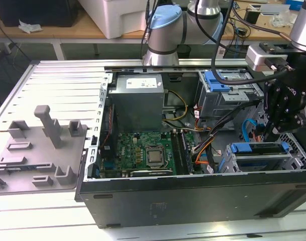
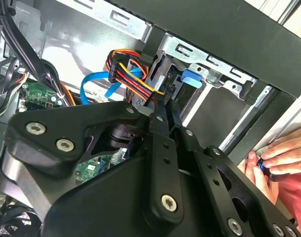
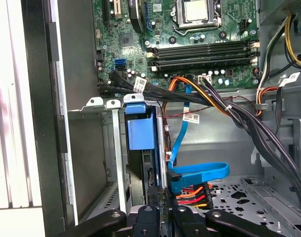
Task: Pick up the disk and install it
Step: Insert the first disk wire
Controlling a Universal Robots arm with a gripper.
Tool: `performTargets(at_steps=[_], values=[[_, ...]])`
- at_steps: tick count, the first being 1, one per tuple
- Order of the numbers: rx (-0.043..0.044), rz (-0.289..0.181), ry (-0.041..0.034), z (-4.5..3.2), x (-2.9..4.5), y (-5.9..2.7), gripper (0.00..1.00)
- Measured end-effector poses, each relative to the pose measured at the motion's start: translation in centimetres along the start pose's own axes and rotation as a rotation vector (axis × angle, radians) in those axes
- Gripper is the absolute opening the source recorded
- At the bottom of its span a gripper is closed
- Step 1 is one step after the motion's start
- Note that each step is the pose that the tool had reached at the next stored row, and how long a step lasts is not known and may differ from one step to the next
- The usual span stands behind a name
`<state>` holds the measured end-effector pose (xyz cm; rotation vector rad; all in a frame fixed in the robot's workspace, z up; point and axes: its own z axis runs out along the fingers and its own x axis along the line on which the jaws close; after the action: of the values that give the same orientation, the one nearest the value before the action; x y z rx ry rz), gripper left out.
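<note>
- the hand (image 2: 162, 107), its fingers drawn together with nothing seen between them, is pointing into the open computer case (image 1: 193, 193) at the cabled end of the lower drive cage (image 1: 253, 164).
- the disk (image 3: 139, 131) is standing on edge inside that cage, its blue carrier tab showing at one end. the fingertips are lying just beside the other end, but whether they are touching it cannot be told.
- step in hand, as judged: the disk is looking already slid into its bay, so the work is standing at the seating stage. this is calling for a straight press along the slot, without tilt.
- a blue data cable (image 3: 199, 172) and a red-and-yellow power plug (image 3: 190, 195) are crowding the fingertips and are posing the likeliest snag.
- further out, black cable bundles (image 3: 249, 123) are crossing toward the motherboard (image 1: 142, 150). a grey power supply (image 1: 137, 98) and a second cage (image 1: 228, 95) are sitting beyond.
- a person's fingers (image 2: 288, 148) are resting by the case's outer wall.
- on the surface (image 1: 52, 75), at the exterior view's left, a grey fixture plate (image 1: 37, 150) is lying.
</note>
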<state>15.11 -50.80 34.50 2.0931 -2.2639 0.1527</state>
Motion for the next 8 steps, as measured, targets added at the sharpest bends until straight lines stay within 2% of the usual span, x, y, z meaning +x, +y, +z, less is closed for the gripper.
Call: performTargets(at_steps=[8], values=[[-0.0019, -0.004, -0.0008, 0.00, 0.03, -0.01, 0.16]])
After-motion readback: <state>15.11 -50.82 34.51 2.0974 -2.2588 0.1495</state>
